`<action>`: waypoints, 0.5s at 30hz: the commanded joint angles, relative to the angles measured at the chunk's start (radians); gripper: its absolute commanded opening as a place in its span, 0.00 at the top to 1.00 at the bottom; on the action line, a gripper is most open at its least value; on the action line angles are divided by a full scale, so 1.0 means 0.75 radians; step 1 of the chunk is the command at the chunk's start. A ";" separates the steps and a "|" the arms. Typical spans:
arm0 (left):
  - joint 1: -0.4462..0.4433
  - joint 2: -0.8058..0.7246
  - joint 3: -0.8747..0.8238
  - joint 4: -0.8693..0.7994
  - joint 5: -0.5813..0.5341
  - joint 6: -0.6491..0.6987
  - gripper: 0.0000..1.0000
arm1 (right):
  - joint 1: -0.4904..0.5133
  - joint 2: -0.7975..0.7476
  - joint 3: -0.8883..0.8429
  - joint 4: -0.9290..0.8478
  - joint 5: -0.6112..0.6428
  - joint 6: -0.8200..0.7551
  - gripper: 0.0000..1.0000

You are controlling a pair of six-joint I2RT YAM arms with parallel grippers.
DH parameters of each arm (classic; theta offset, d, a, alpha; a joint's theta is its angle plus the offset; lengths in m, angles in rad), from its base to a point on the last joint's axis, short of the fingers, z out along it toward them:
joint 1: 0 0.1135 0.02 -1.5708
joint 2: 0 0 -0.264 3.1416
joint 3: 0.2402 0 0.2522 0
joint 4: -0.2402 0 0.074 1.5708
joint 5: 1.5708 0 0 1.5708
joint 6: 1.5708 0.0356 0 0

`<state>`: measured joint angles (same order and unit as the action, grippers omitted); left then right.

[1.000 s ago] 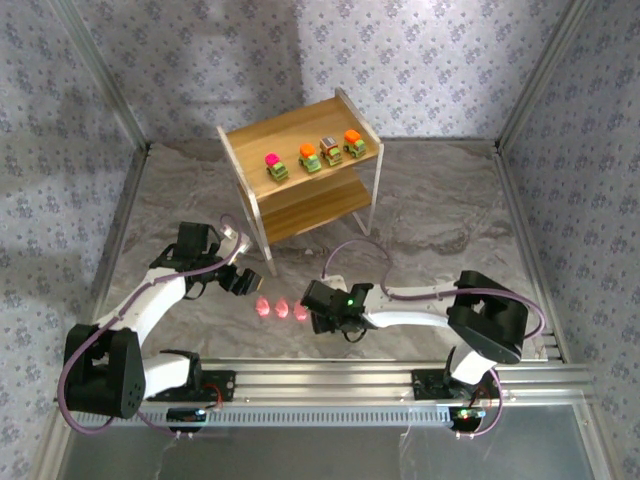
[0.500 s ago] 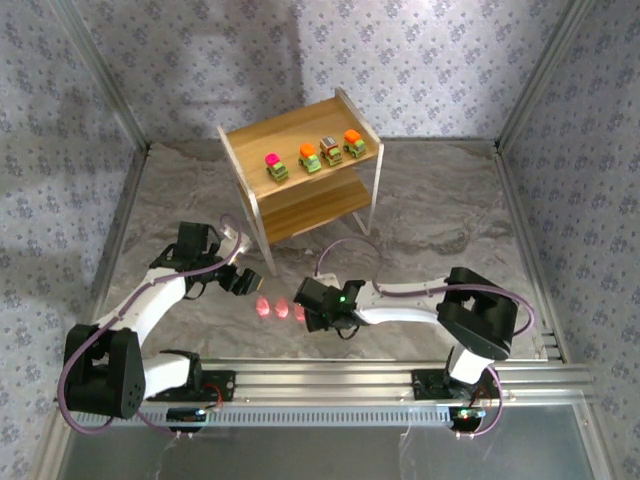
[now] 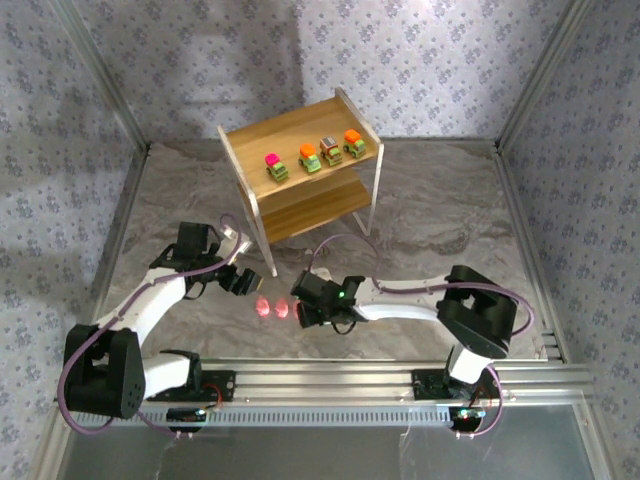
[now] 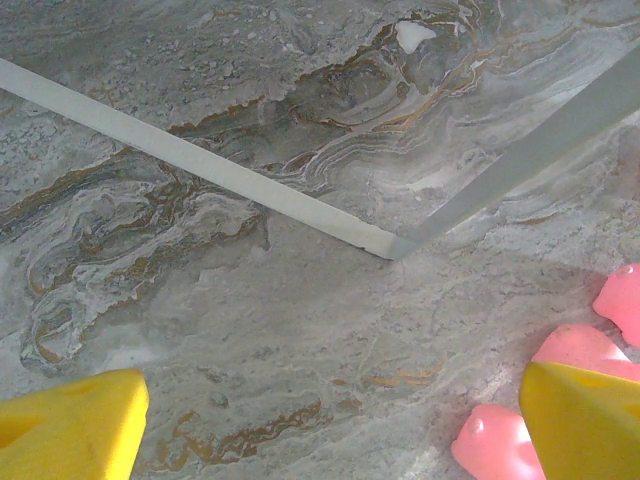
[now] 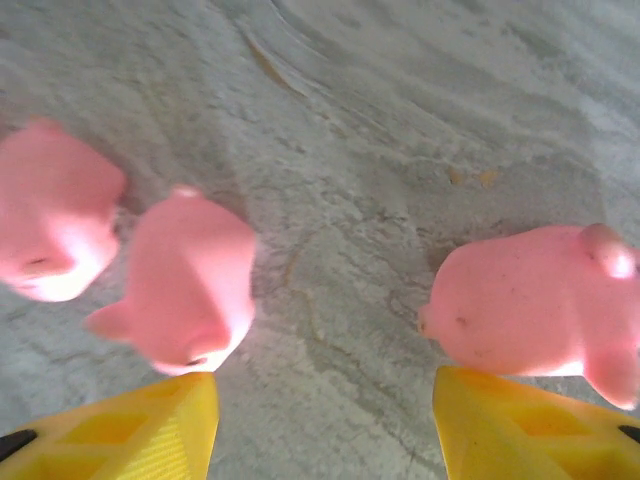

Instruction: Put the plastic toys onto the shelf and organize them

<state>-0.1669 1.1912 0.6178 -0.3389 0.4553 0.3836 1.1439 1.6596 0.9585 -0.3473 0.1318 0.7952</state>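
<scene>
Right gripper (image 5: 325, 395) is hovering low over the marbled tabletop (image 5: 400, 150) with its yellow fingertips (image 5: 150, 430) standing apart and nothing between them. Three pink figures (image 5: 185, 285) are lying on the table just ahead of it: two clustered off the left fingertip and one on its side by the right fingertip. The gap is pointing at the bare patch between them, so the jaws look to be lining up for a pick, not closing on one.

Left gripper (image 4: 330, 400) is waiting just beyond the same cluster, its fingers also spread wide and empty. It is probably holding there to keep out of the other arm's way.

Farther back, the white legs (image 4: 200, 165) of the wooden shelf (image 3: 245, 140) are resting on the table, near the left gripper. On its top tier, four toy cars (image 3: 310, 158) are sitting in a neat diagonal row with pink, orange, brown and orange tops. That row suggests the cars are done and the pink figures are what remains to be shelved.

No lettering or brand mark is showing clearly enough to read on any of these things.
</scene>
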 commanded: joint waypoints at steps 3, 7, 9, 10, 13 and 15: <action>-0.007 -0.021 -0.010 0.008 0.009 0.000 0.04 | -0.017 -0.206 0.008 -0.138 0.009 -0.104 0.37; -0.007 -0.022 -0.008 0.008 0.008 -0.003 0.04 | -0.086 -0.267 -0.025 -0.174 0.025 -0.133 0.36; -0.007 -0.021 -0.008 0.008 0.008 -0.002 0.04 | -0.141 -0.272 -0.055 -0.145 0.016 -0.162 0.35; -0.007 -0.020 -0.008 0.010 0.009 -0.002 0.04 | -0.165 -0.272 -0.066 -0.124 0.005 -0.175 0.35; -0.007 -0.016 -0.008 0.012 0.004 -0.003 0.04 | -0.242 -0.241 -0.080 -0.052 -0.042 -0.211 0.35; -0.007 -0.013 -0.010 0.018 -0.002 -0.001 0.04 | -0.276 -0.198 -0.067 -0.018 -0.070 -0.251 0.35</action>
<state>-0.1669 1.1912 0.6178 -0.3389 0.4549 0.3836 0.9619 1.4738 0.9077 -0.3962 0.1150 0.6712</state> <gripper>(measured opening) 0.956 0.647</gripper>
